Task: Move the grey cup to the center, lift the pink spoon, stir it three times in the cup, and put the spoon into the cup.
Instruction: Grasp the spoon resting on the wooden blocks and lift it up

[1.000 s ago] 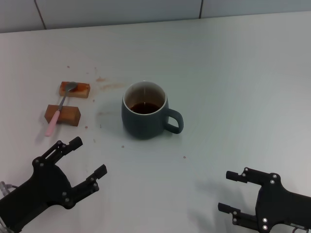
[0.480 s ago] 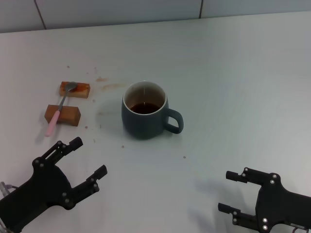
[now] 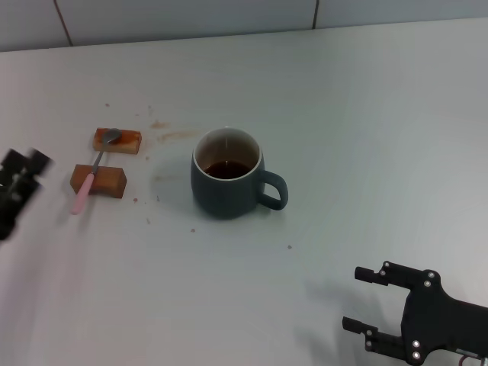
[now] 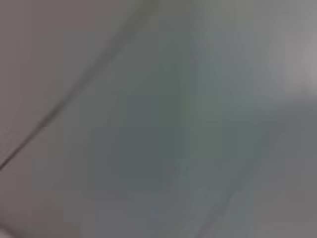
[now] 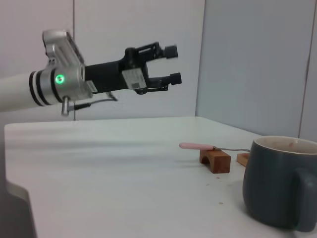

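The grey cup point(image 3: 225, 187) stands upright near the table's middle, with dark liquid inside and its handle toward my right; it also shows in the right wrist view point(image 5: 277, 183). The pink spoon point(image 3: 91, 174) lies across two brown blocks left of the cup, bowl on the far block; the right wrist view point(image 5: 198, 146) shows it too. My left gripper point(image 3: 21, 177) is a blur at the far left edge, left of the spoon; in the right wrist view it point(image 5: 174, 64) is open, empty and raised well above the table. My right gripper point(image 3: 358, 300) is open and empty at the front right.
The two brown blocks point(image 3: 117, 140) point(image 3: 97, 180) hold the spoon off the table. Small brown stains point(image 3: 169, 136) mark the table behind the cup. A tiled wall point(image 3: 229, 15) runs along the back. The left wrist view shows only a grey blur.
My left arm has swung up and to the left from the front left of the table to the far left edge, level with the spoon. Cup, spoon and right arm have not moved.
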